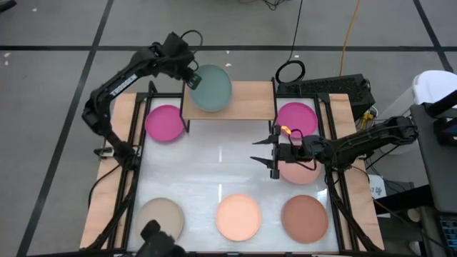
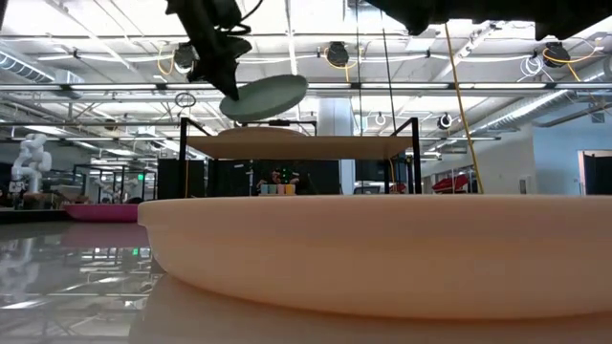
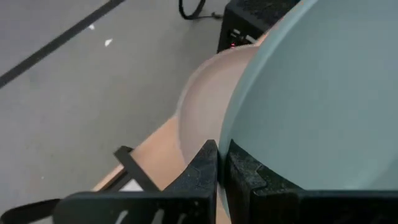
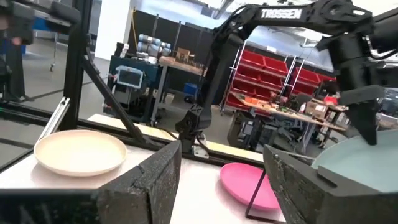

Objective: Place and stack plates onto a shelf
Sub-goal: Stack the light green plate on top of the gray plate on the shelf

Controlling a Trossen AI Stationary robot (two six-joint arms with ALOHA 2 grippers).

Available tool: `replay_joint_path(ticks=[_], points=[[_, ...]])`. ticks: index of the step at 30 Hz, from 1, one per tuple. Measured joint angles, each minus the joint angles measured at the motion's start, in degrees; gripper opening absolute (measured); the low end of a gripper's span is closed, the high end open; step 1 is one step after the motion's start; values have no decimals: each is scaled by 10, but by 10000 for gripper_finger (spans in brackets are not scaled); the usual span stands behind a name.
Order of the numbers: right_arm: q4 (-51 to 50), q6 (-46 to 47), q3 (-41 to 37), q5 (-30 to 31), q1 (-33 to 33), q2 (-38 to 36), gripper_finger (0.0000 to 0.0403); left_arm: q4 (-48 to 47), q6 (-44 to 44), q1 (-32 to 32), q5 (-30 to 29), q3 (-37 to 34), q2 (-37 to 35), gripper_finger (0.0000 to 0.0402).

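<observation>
- The left gripper (image 1: 190,77) clamps the rim of the teal plate (image 1: 211,88), its fingers (image 3: 205,171) pinched tight on the near edge in the left wrist view.
- The teal plate hangs tilted above the left part of the shelf (image 1: 246,103); in the low view it sits clear of the wooden top, with a pale plate (image 2: 256,133) lying on the shelf below it.
- That pale plate shows in the left wrist view as a beige curve (image 3: 205,106) just behind the teal one, directly under the load.
- The left arm reaches in from the table's left edge, elbow raised, wrist bent down toward the shelf.
- The right gripper (image 1: 270,153) hovers over the white table (image 1: 214,171) in front of the shelf, its jaws spread wide and holding nothing.
- The right arm stretches in high from the right side, its forearm crossing above a pale pink plate (image 1: 300,171).
- A magenta plate (image 1: 296,118) lies beside the shelf's right legs; a second magenta plate (image 1: 164,123) lies beside its left legs.
- Along the near edge sit a grey-beige plate (image 1: 161,216), a peach-orange plate (image 1: 238,216) and a reddish-brown plate (image 1: 305,218), well apart from both grippers.
</observation>
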Motion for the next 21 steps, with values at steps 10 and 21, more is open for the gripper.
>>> replay_joint_path(ticks=[10,21], points=[[2,0,0,0,0,0,208,-26,-1,20,2,14,33,25],[2,0,0,0,0,0,208,9,-3,17,-1,15,33,74]])
